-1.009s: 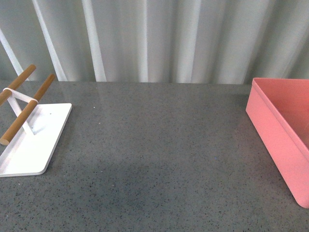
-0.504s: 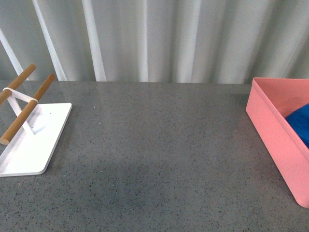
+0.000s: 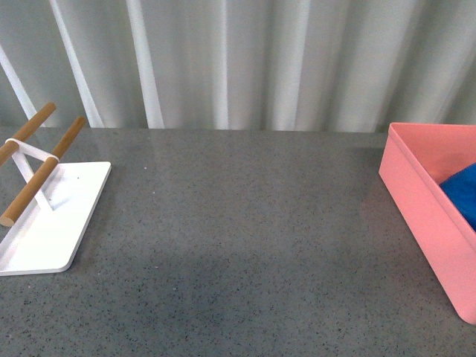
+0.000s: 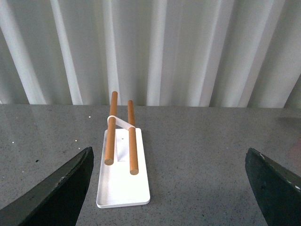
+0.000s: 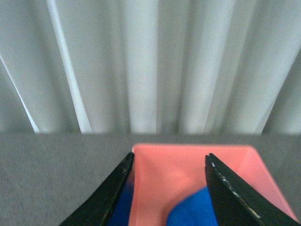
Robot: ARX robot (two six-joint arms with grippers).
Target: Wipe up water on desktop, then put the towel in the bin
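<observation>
Grey desktop (image 3: 245, 223) stretches dry and bare before me, pale curtains behind it. My towel (image 3: 462, 195) now lies inside the bin (image 3: 416, 204), where a second ago there was only pink; it sits just below my right gripper (image 5: 167, 188), whose jaws hang spread with nothing between them. I judge the drop done and the task nearly over. My left gripper (image 4: 169, 188) gapes wide and empty too, with the rack (image 4: 123, 165) ahead of it.
</observation>
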